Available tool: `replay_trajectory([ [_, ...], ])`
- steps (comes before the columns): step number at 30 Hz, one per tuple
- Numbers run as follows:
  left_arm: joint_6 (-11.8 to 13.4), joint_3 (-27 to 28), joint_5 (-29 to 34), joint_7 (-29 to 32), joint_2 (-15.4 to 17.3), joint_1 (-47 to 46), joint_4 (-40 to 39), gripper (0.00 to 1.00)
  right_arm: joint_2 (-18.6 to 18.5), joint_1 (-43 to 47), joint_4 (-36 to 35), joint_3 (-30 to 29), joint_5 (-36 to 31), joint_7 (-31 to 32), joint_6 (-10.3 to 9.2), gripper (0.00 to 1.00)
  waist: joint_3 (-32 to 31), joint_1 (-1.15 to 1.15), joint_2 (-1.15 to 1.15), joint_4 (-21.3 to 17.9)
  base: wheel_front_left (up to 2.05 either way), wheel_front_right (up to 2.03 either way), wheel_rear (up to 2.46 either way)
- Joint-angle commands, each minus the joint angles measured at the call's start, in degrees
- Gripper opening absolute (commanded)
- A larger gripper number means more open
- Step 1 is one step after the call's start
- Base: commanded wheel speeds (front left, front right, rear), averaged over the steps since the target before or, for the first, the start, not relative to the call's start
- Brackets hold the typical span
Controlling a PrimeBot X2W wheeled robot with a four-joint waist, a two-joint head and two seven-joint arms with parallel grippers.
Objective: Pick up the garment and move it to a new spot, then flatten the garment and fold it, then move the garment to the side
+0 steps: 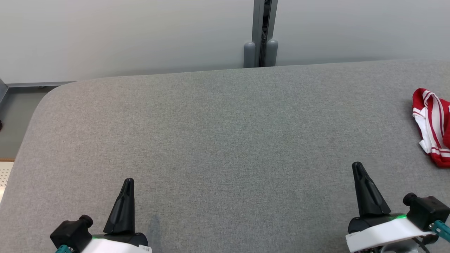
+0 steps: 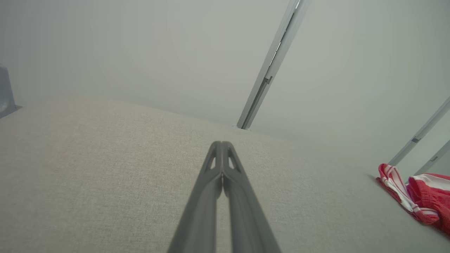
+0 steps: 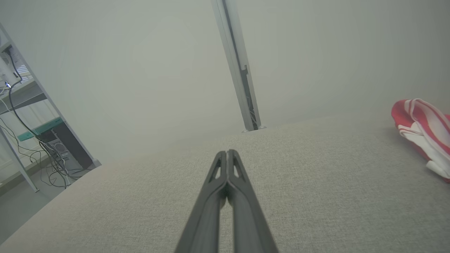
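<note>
Lower foreground, head view: the left gripper and the right gripper rose from the bottom corners, over the near part of the grey fabric-covered table. Each appeared as a single dark tapered point, its two fingers brought flat together.

The left wrist view confirmed this for the left arm. Its fingers touched at the tips, with a narrow slit between them lower down. The right wrist view showed the same for the right arm, its fingers pressed tip to tip. Both grippers were therefore closed upon themselves alone. The fingertips did not touch the table covering.

Right margin: the garment, red with white stripes and a white panel, lay crumpled in a heap at the far right of the table and was cut by the right edge of the head view. It lay beyond and to the right of the right gripper, apart from it, and well apart from the left gripper.

Background: pale wall panels stood behind the table's far edge, joined by a grey metal post. The table's far left corner was rounded, and a strip of grey floor lay beside it. In the right wrist view a shelving frame with dark trailing cables stood off the table's left side.
</note>
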Motion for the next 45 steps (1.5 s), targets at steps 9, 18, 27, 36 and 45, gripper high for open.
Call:
replay_trajectory([
  [9,-0.2,0.5,-10.0,1.7,0.7,-3.5,1.0,0.00,-1.5,-2.3,0.6,-1.4,11.2,2.1,0.00,0.00,-0.3,0.00,0.00,-0.1,0.00,0.00,0.00],
  [18,-0.5,0.7,-17.9,3.1,0.9,-5.1,2.6,0.00,-2.2,-3.0,1.9,-2.4,20.1,4.0,0.00,0.00,-0.6,0.00,0.00,-0.2,0.00,0.00,0.00],
  [27,-0.7,0.9,-25.0,4.4,1.1,-6.5,3.9,0.00,-2.8,-3.7,2.9,-3.3,28.0,5.7,0.00,0.00,-0.9,0.00,0.00,-0.2,0.00,0.00,0.00],
  [36,-0.8,1.2,-32.1,5.7,1.3,-7.9,5.3,0.00,-3.3,-4.4,4.1,-4.4,35.9,7.5,0.00,0.00,-1.2,0.00,0.00,-0.3,0.00,0.00,0.00],
  [45,-1.0,1.4,-37.4,6.8,1.5,-8.9,6.3,0.00,-3.7,-4.9,4.8,-5.2,41.7,9.0,0.00,0.00,-1.4,0.00,0.00,-0.4,0.00,0.00,0.00],
])
